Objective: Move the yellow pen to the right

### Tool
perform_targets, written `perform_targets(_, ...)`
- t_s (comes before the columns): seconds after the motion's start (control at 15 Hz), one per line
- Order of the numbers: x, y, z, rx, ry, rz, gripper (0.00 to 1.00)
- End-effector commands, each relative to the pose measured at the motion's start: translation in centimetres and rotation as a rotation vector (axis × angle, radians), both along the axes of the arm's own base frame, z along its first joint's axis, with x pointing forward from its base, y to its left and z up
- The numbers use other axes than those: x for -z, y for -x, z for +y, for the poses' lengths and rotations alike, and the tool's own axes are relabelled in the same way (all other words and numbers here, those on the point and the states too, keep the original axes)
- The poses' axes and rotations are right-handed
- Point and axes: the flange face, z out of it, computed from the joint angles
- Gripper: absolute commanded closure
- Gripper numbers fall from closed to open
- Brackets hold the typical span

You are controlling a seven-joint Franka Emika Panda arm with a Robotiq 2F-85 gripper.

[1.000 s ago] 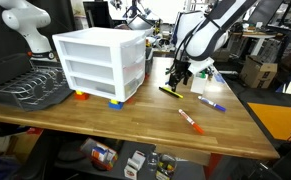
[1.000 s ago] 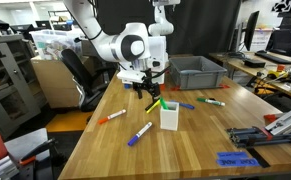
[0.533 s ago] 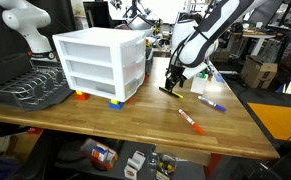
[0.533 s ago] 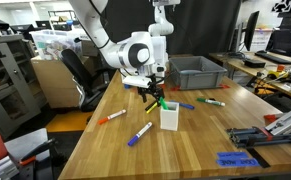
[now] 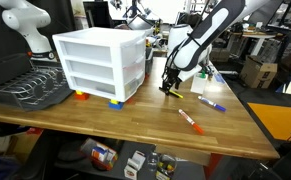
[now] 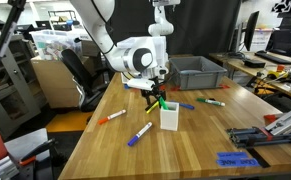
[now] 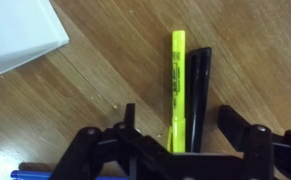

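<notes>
— While the wooden table (image 5: 105,125) spreads across both exterior views, what is the biggest thing standing on it?

— A white drawer unit (image 5: 100,62) on small coloured feet. A dark dish rack (image 5: 30,90) sits beside it at the table's edge. In an exterior view a grey bin (image 6: 195,70) stands at the far end.

— And the arm?

— The white arm (image 5: 200,40) bends down from above. Its pincer (image 5: 170,85) hangs low over the wood, near the front corner of the drawer unit. In an exterior view a small white box (image 6: 169,117) stands just in front of the pincer.

— How is the pincer set?

— Wide. In the wrist view its two dark fingers (image 7: 129,122) are spread apart and grip nothing. Whether they touch the table I cannot tell.

— Where is the pen we care about?

— The yellow pen (image 7: 177,90) lies flat on the wood in the gap between the fingers. A black pen (image 7: 198,95) lies just beside it and nearly parallel. In that view the yellow one is on the left of the pair.

— Anything else small?

— An orange-and-white marker (image 5: 190,119) and a purple marker (image 5: 211,102) lie on the table, well apart from the pincer and closer to the table's near edge.
</notes>
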Motion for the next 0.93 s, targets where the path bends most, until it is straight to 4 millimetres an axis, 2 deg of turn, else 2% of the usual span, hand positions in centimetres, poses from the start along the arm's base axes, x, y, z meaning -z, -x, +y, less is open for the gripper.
perform_targets(0.0, 0.1, -0.8, 0.2, -0.017, 0.027, -0.007, 0.47)
perform_targets(0.47, 0.1, -0.7, 0.5, -0.002, 0.026, 0.003, 0.95)
perform_targets(0.53, 0.1, -0.6, 0.3, 0.007, 0.026, 0.005, 1.0)
perform_targets(0.87, -1.0, -0.7, -1.1, 0.065, 0.044, 0.005, 0.97)
